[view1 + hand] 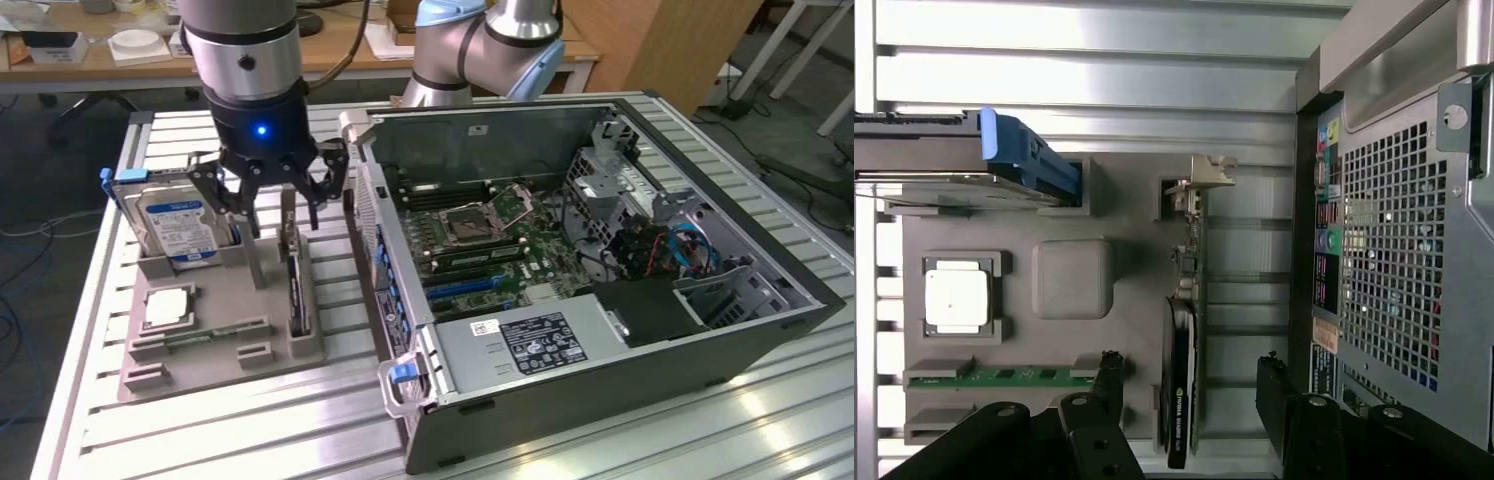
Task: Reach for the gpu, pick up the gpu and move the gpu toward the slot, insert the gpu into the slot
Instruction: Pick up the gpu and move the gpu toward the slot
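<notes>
Found grey holder tray [214, 362] on slatted desk [200, 440], at the left in the exterior view. Noted green memory stick [200, 340] and square processor [171, 308] lying in its front pockets. Located gpu [296, 290] standing on edge in the tray at 3 o'clock of the processor, not yet lifted. Observed hand [274, 200] directly above the card's far end, spread wide and holding nothing. Confirmed in wrist view: hand [1187, 365] straddling gpu [1182, 390], fingers [1102, 385] apart from it with clear gaps on both sides. Recorded hard drive [180, 225] upright at 9 o'clock of the hand, close by. Noted open computer case [601, 250] at 3 o'clock, with blue slot [461, 290] on the board inside. Judged step in hand as the reach, nearly complete. Advised: stay centred over the card, keep pads parallel to both faces, come down straight, steer clear of hard drive and tray walls, seat on rigid board rather than shroud.
</notes>
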Controlling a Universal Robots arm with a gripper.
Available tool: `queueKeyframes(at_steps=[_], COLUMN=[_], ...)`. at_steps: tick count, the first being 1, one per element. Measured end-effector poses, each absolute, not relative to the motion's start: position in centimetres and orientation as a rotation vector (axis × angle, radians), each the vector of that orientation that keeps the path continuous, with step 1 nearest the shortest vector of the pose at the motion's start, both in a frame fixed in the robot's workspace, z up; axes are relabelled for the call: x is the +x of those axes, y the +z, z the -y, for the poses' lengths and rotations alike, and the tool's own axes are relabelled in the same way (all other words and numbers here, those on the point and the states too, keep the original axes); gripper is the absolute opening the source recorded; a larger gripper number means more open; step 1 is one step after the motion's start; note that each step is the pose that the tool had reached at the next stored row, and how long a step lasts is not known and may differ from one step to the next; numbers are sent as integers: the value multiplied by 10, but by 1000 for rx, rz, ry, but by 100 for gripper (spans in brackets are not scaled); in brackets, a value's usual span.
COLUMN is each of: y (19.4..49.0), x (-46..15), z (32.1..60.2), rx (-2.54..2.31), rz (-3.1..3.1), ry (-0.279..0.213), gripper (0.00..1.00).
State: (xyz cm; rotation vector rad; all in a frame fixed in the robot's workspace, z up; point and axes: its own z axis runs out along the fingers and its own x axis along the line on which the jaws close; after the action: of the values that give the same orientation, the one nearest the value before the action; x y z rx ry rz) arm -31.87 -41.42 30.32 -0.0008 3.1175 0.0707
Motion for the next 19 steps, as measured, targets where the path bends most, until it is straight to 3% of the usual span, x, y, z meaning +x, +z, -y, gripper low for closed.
queueKeyframes(at_steps=[19], y=[278], x=[-319], z=[419], rx=[-7], rz=[-3118], ry=[71], gripper=[65])
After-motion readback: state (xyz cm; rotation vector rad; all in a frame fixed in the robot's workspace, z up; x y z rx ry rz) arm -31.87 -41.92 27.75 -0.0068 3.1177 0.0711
